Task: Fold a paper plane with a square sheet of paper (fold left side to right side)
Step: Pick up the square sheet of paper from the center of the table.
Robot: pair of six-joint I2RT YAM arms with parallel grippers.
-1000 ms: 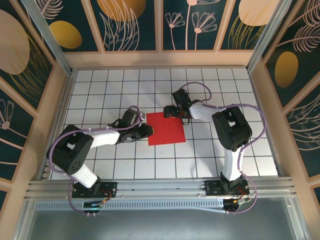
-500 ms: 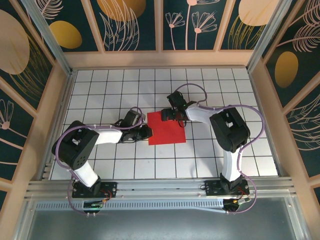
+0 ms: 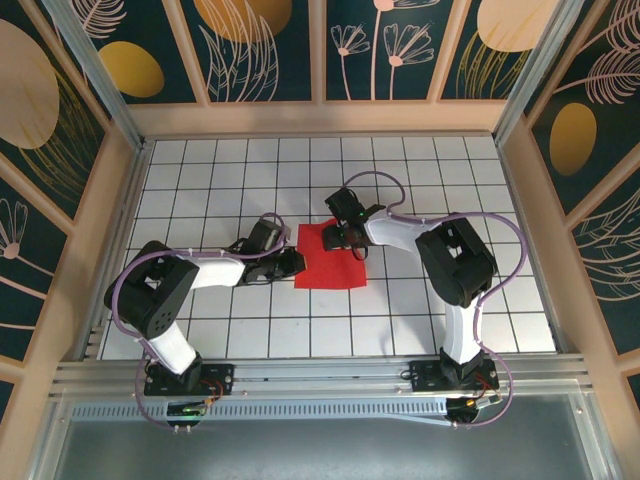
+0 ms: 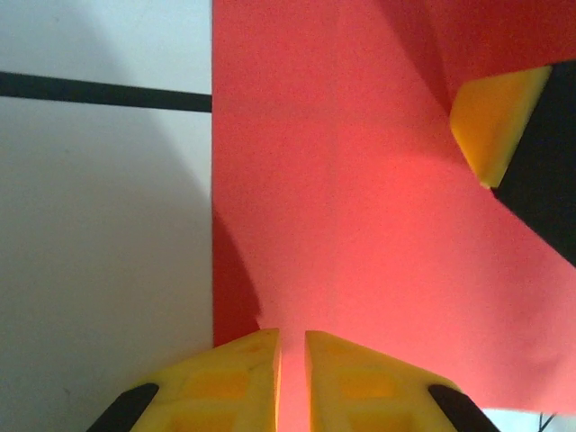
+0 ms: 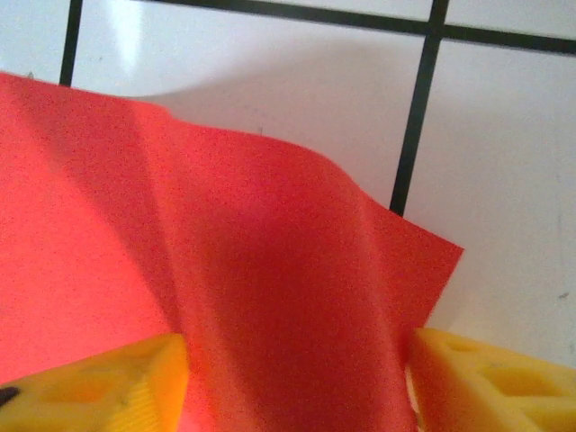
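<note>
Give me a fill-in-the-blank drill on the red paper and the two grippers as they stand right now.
1. The thin red square sheet of paper lies on a white table marked with a black ____.
2. Seen from the top view, the left gripper is at the sheet's ____ edge.
3. The right gripper straddles a corner of the sheet, and it is ____, not shut.

Missing words: grid; left; open

The right hand covers the far edge of the square sheet of paper.
</note>
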